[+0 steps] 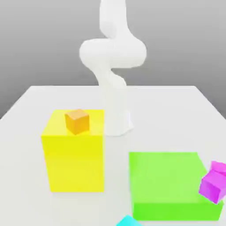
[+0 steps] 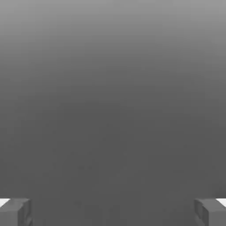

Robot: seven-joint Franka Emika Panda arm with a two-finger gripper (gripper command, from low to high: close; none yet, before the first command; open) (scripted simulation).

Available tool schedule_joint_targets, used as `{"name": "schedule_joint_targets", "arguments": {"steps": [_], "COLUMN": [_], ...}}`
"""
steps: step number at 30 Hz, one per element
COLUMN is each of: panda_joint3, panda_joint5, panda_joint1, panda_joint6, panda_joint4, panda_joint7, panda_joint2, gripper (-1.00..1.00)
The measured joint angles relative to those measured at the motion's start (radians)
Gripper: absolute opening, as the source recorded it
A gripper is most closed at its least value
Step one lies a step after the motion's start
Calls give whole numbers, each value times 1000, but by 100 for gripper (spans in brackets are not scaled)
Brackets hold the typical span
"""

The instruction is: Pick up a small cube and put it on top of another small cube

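Observation:
The small hot-pink cube (image 1: 219,167) sits at the exterior view's right edge, by the far right corner of the big green block (image 1: 167,185). A more violet small cube (image 1: 212,185) lies just in front of it and partly covers it. An orange small cube (image 1: 77,121) rests on top of the big yellow block (image 1: 75,152). In the hand view my gripper (image 2: 113,212) is open, its two grey fingertips (image 2: 15,212) far apart with nothing between them and only plain grey beyond.
The white arm (image 1: 112,66) rises from its base behind the yellow block and runs up out of the picture. A cyan corner (image 1: 128,221) pokes in at the front edge, before the green block. All of this stands on a white table (image 1: 26,167).

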Motion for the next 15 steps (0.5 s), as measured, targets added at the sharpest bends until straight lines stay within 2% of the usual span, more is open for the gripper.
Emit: {"name": "schedule_joint_targets", "arguments": {"steps": [7, 15], "panda_joint3": [-20, 18], "panda_joint5": [123, 230], "panda_joint1": [174, 324], "panda_joint6": [72, 151], "panda_joint4": [-36, -75], "panda_joint7": [-157, -310], "panda_joint2": [203, 429], "gripper": [0, 0]}}
